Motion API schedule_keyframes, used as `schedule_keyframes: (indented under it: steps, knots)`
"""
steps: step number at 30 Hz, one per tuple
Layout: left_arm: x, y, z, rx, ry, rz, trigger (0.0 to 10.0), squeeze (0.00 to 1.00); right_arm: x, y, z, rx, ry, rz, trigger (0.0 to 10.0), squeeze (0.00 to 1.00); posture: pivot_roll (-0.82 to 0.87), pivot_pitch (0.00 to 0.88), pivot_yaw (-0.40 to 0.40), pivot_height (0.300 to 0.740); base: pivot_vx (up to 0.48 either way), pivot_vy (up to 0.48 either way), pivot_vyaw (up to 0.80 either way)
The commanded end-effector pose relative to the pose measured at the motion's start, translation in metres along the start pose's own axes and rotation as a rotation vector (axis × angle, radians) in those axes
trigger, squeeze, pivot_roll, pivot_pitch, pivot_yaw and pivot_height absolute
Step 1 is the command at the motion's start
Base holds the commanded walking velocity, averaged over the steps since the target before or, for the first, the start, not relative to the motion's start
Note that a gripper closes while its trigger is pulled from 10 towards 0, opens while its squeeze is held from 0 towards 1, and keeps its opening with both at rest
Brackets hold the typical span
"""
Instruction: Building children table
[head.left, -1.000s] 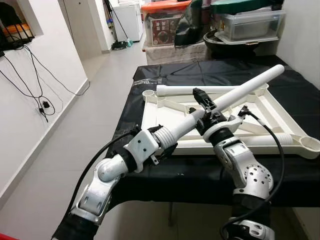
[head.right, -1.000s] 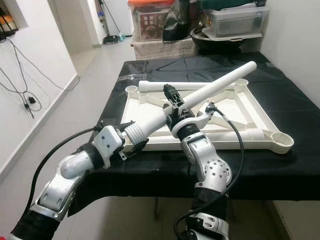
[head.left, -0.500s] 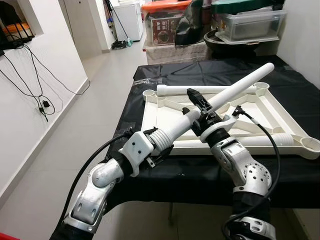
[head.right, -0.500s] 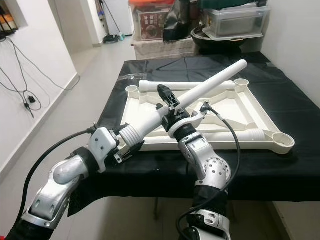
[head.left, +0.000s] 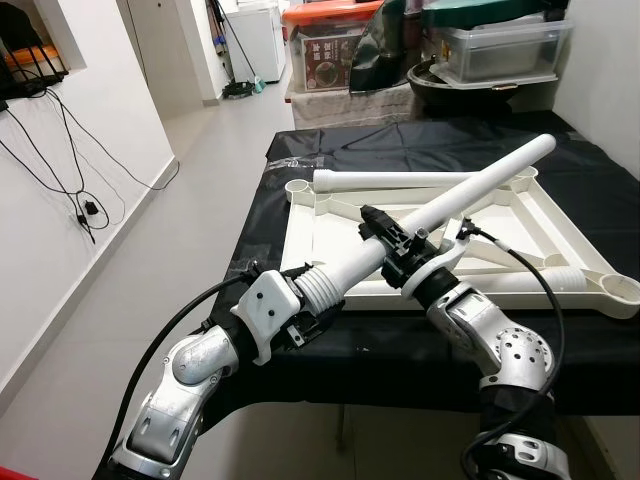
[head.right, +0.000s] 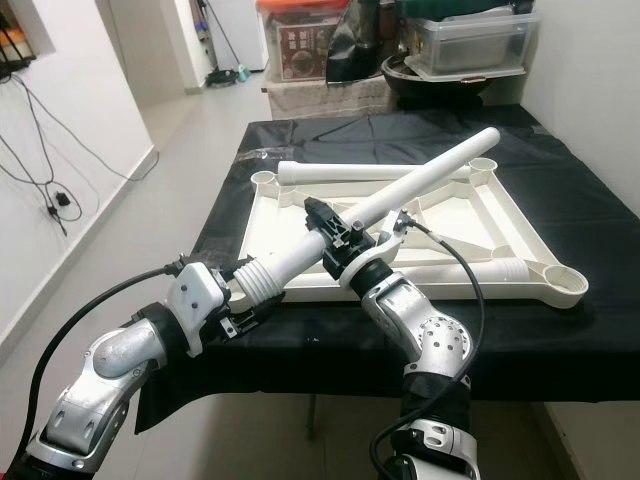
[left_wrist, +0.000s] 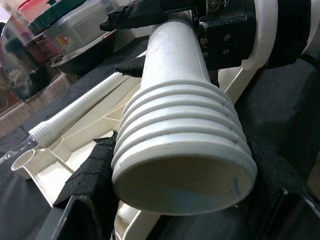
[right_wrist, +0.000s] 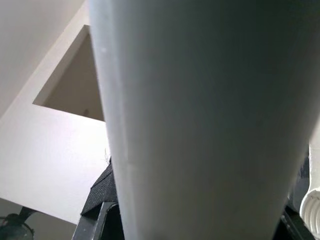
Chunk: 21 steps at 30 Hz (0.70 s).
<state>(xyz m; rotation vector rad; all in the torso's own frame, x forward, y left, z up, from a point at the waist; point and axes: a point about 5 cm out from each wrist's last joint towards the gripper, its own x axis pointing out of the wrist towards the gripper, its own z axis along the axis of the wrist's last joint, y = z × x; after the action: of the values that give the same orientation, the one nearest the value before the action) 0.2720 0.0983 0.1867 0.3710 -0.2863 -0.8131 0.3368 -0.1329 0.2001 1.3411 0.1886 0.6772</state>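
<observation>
A: Which step is this?
B: Fitting a leg. The left gripper (head.left: 318, 305) pinches the table leg (head.left: 440, 207) at its ribbed end; the right gripper (head.left: 392, 243) clamps mid-shaft, above the tabletop's (head.left: 330, 268) front edge.
A: Next?
B: Probably aiming the ribbed end at a corner socket (head.left: 298, 186).

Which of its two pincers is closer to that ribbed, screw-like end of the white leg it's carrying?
Left. The left pincer grips at the ribbed end; the right pincer clamps farther up the leg.
</observation>
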Motion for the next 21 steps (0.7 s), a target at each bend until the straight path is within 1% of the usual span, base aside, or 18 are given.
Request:
schedule_keyframes:
  steps: [1,3,6,7,8,10,12,14,15,16,18,19,20,21]
  knots:
    - [-0.005,-0.008,-0.007,-0.014,0.043,-0.059,10.0,0.0,0.01,0.013,-0.001,-0.017,0.022,0.062,0.0,0.0,0.12,0.016,0.048,0.74,0.0,0.0,0.0]
    - [-0.009,-0.008,-0.016,-0.071,0.099,-0.038,10.0,0.0,0.012,0.018,0.004,-0.016,0.008,0.087,0.0,0.0,0.12,0.002,0.045,0.74,0.0,0.0,0.0]
    - [-0.011,-0.008,-0.021,-0.094,0.125,-0.023,10.0,0.0,0.013,0.02,0.005,-0.013,0.002,0.097,0.0,0.0,0.12,0.002,0.045,0.74,0.0,0.0,0.0]
    - [-0.012,-0.007,-0.024,-0.121,0.143,-0.009,10.0,1.0,0.014,0.023,0.007,-0.012,-0.001,0.109,0.0,0.0,0.12,0.002,0.045,0.74,0.0,0.0,0.0]
    - [-0.012,-0.007,-0.024,-0.121,0.143,-0.009,10.0,1.0,0.014,0.023,0.007,-0.012,-0.001,0.109,0.0,0.0,0.12,0.002,0.045,0.74,0.0,0.0,0.0]
    - [-0.017,-0.004,-0.032,-0.144,0.172,0.024,10.0,1.0,0.017,0.033,0.012,-0.011,-0.022,0.148,0.0,0.0,0.12,0.0,0.041,0.74,0.0,0.0,0.0]
    - [-0.022,0.002,-0.038,-0.128,0.203,0.079,10.0,1.0,0.02,0.042,0.018,-0.02,-0.044,0.175,0.0,0.0,0.12,0.0,0.039,0.74,0.0,0.0,0.0]
    - [-0.023,0.003,-0.039,-0.126,0.212,0.09,10.0,1.0,0.02,0.044,0.02,-0.021,-0.053,0.182,0.0,0.0,0.12,0.0,0.041,0.74,0.0,0.0,0.0]
    - [-0.024,0.003,-0.04,-0.131,0.21,0.09,10.0,0.0,0.021,0.045,0.023,-0.025,-0.065,0.184,0.0,0.0,0.12,0.0,0.038,0.74,0.0,0.0,0.0]
    - [-0.024,0.003,-0.04,-0.131,0.21,0.09,10.0,0.0,0.021,0.045,0.023,-0.025,-0.065,0.184,0.0,0.0,0.12,0.0,0.038,0.74,0.0,0.0,0.0]
    - [-0.025,0.002,-0.038,-0.156,0.197,0.1,10.0,0.0,0.022,0.048,0.031,-0.085,-0.11,0.17,0.0,0.0,0.12,0.0,0.04,0.74,0.0,0.0,0.0]
    - [-0.025,0.002,-0.038,-0.156,0.197,0.1,10.0,0.0,0.022,0.048,0.031,-0.085,-0.11,0.17,0.0,0.0,0.12,0.0,0.04,0.74,0.0,0.0,0.0]
    - [-0.025,0.001,-0.036,-0.161,0.195,0.105,10.0,0.0,0.023,0.048,0.033,-0.167,-0.118,0.14,0.0,0.0,0.12,0.0,0.037,0.74,0.0,0.0,0.0]
    - [-0.025,0.0,-0.035,-0.165,0.195,0.106,10.0,0.0,0.024,0.049,0.034,-0.226,-0.121,0.12,0.0,0.0,0.12,0.0,0.036,0.74,0.0,0.0,0.0]
